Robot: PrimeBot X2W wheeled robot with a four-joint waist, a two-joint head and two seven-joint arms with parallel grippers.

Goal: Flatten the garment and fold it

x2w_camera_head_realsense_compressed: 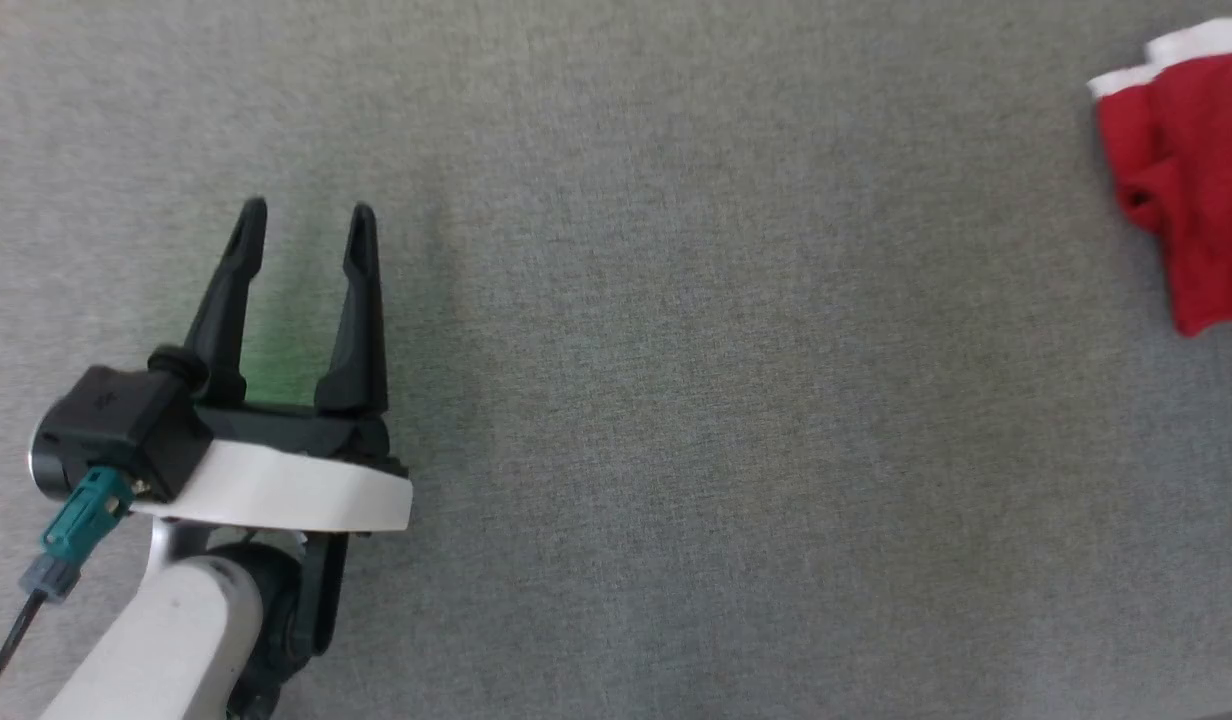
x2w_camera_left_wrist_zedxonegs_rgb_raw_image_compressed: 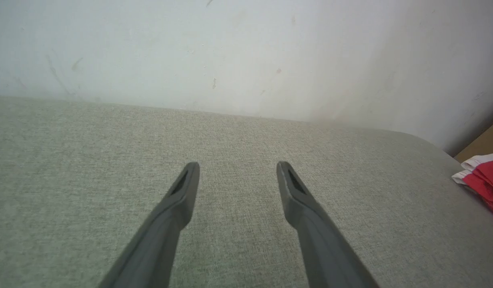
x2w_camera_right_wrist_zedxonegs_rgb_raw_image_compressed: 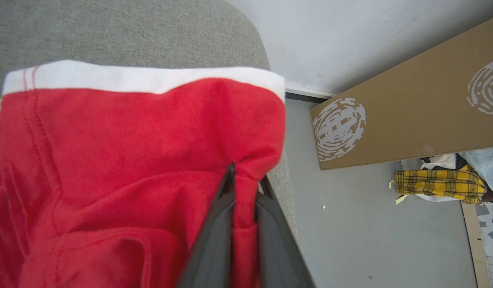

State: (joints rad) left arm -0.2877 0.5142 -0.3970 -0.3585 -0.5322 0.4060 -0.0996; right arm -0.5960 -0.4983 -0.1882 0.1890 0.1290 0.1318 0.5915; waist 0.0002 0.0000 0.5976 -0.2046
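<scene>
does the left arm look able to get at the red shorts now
Probably, though it's a long sideways stretch: only bare grey surface separates the open left gripper from the garment.

Soft red cloth garment [x2w_camera_right_wrist_zedxonegs_rgb_raw_image_compressed: 110, 140] (white trim); matt, grey, coarse-woven surface [x2w_camera_head_realsense_compressed: 676, 400].

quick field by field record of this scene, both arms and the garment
surface: grey fabric-covered surface
garment: red shorts, bunched near the surface's right edge, not flat
left: left gripper open, empty, over bare fabric, apart from the shorts
right: right gripper shut on a fold of the shorts
beyond: cardboard sheet and yellow plaid cloth on the floor
</scene>
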